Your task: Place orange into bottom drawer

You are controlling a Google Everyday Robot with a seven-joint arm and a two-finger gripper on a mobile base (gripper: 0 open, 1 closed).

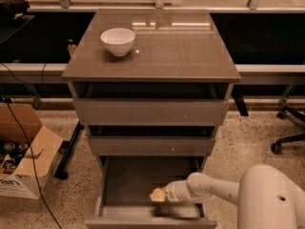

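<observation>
The bottom drawer (128, 178) of the grey-brown cabinet is pulled open, showing its grey inside. My gripper (157, 195) reaches in from the right, low over the drawer's front middle. A small round orange (155, 192) shows at the gripper's tip, inside the drawer. The white arm (214, 189) runs back to the lower right corner.
A white bowl (117, 41) stands on the cabinet top (176, 51) at the back left. The two shallower drawers (150, 111) above stick out slightly. A cardboard box (21, 151) with cables sits on the floor at the left. An office chair base (288, 137) is at the right.
</observation>
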